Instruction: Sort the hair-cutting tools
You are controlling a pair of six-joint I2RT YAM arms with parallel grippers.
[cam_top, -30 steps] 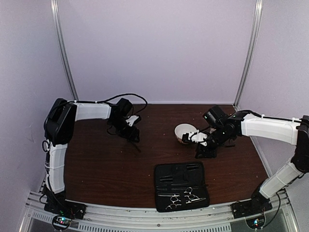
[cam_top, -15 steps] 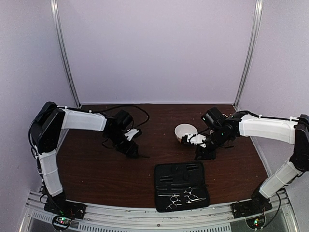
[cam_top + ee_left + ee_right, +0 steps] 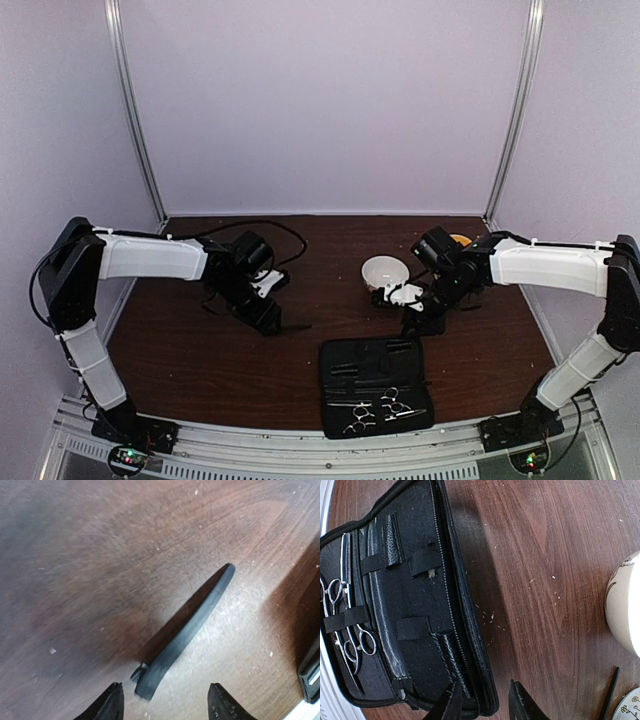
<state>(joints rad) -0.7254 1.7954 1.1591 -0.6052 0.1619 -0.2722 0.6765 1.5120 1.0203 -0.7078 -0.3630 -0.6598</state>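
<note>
Left gripper (image 3: pixel 166 706) first: it's low over the table (image 3: pixel 90 555), jaws spread wide, gripping nothing, and a black stick (image 3: pixel 190 625) lies flat on the wood with its near end between the two fingertips, touching neither as far as I can see. The stick runs away from the gripper at a slant, its far end rounded. The wood under it is dark brown, scuffed with pale scratches and dotted with little white specks. Over on the other side, the right gripper (image 3: pixel 485 705) hangs with its jaws partly apart and empty, just above the back edge of the open case (image 3: pixel 410 610). Inside that case, two scissors (image 3: pixel 347 625) sit side by side under black elastic straps, ring handles pointing opposite ways, blades along the lining; the other loops hold nothing. Beside the case, more crumbs on the wood, then the white bowl (image 3: pixel 625 605) at the edge of the wrist view, and a second stick (image 3: pixel 610 692) lying thin and dark just below it. From above, the case (image 3: pixel 375 385) lies open at the front middle of the table, the bowl (image 3: pixel 385 270) behind it, the left gripper (image 3: pixel 272 322) well off to its left. A black cable (image 3: pixel 270 205) loops behind the left arm. Pale lilac walls (image 3: pixel 330 100) close the booth, with metal posts (image 3: pixel 135 110) in the corners and a ribbed rail (image 3: pixel 300 455) along the front.
</note>
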